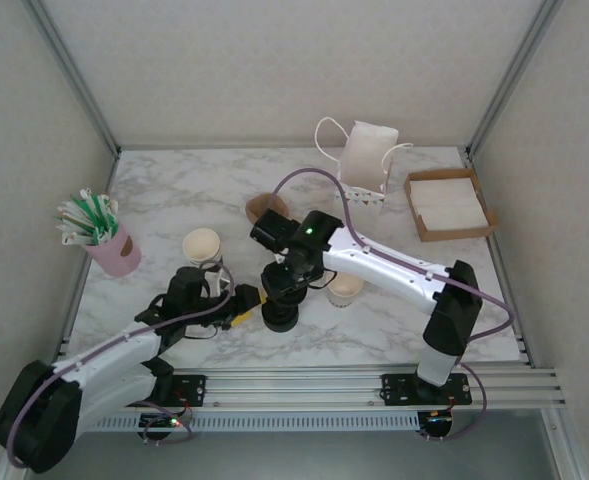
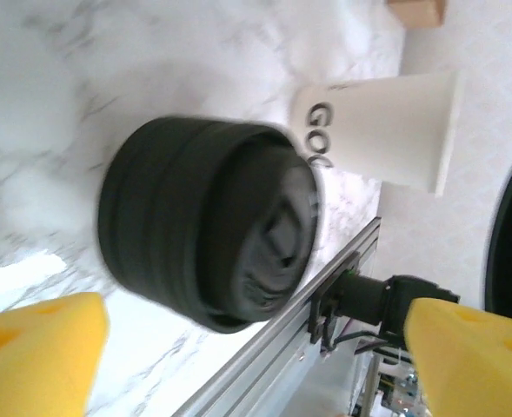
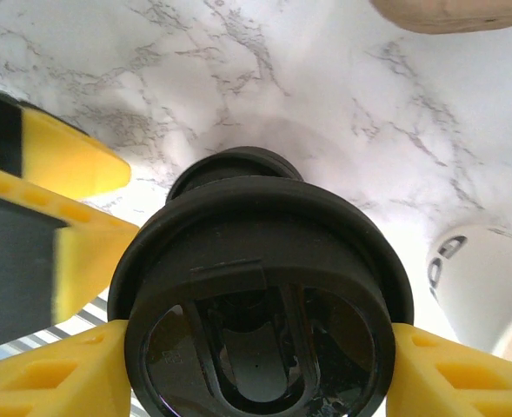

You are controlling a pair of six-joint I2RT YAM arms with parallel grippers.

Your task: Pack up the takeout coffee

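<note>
My right gripper (image 3: 256, 365) is shut on a single round black lid (image 3: 256, 261), one yellow finger on each side of its rim. It holds the lid just above the low black pile of lids (image 3: 234, 165) (image 1: 279, 317). My left gripper (image 2: 256, 356) (image 1: 244, 300) is open at the left of that pile (image 2: 203, 221), its yellow fingers (image 2: 38, 347) spread wide and off it. The takeout coffee cup (image 1: 346, 290) (image 2: 386, 126), white paper with dark lettering and no lid, stands just right of the pile.
A stack of cream-rimmed cups (image 1: 202, 247) stands behind my left arm, and a pink cup of straws (image 1: 104, 240) at far left. A white handled bag (image 1: 364, 160) and a cardboard tray of napkins (image 1: 449, 203) are at the back right. A brown object (image 1: 267, 208) lies mid-table.
</note>
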